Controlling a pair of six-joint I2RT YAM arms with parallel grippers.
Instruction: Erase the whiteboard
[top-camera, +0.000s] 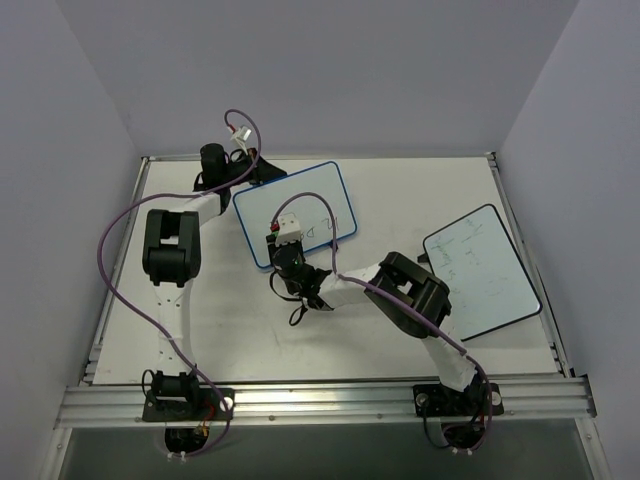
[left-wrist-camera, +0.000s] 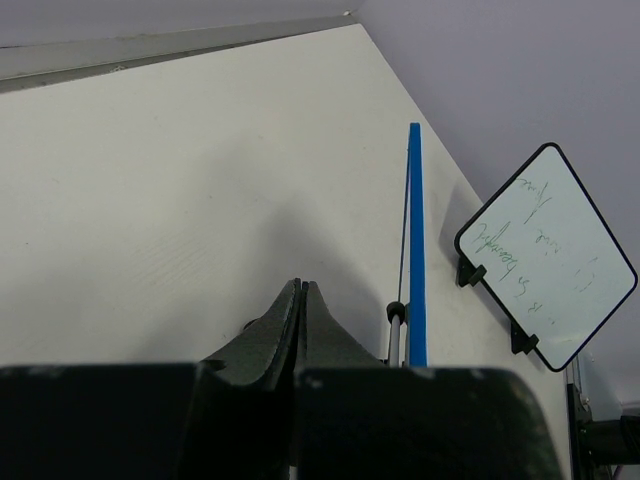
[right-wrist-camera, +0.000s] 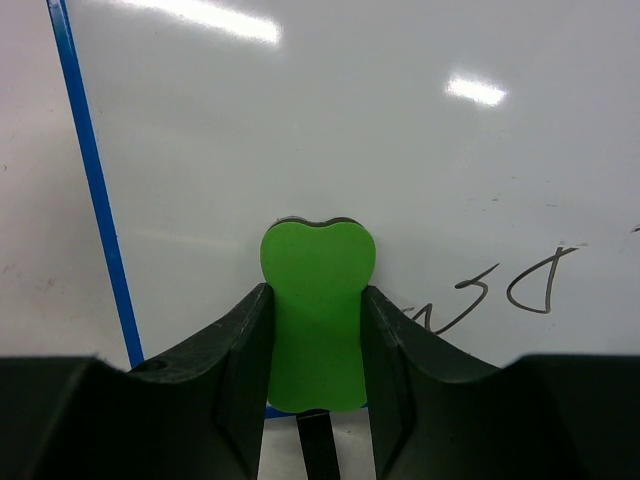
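- Top external: the small rectangular whiteboard (top-camera: 297, 213), white with a blue rounded-corner frame, lies tilted on the white tabletop (top-camera: 230, 320), left of centre towards the far side. A second, black-framed white board (top-camera: 481, 272) sits well apart at the right edge. The left gripper (top-camera: 252, 168) is at the blue board's far-left corner. The right gripper (top-camera: 285, 240) reaches over its near-left part.
- Left wrist: the left gripper's two black fingers (left-wrist-camera: 290, 320) are pressed together with nothing visible between them. The blue frame shows edge-on just to their right. Whether the gripper touches or steadies the board cannot be told from here.
- Right wrist: the right gripper is clamped on a green, heart-topped flat eraser (right-wrist-camera: 318, 320), whose top edge lies against the white face near the blue edge.
- The black handwriting (right-wrist-camera: 500, 290) — a looped letter and some squiggles — shows just to the right of the eraser. The face above and to the left looks clean.
- Judgement: the wiping appears under way but not finished. The strokes beside the eraser, and any outside this close view, are left to rub off, which likely calls for a sideways pass to the right.
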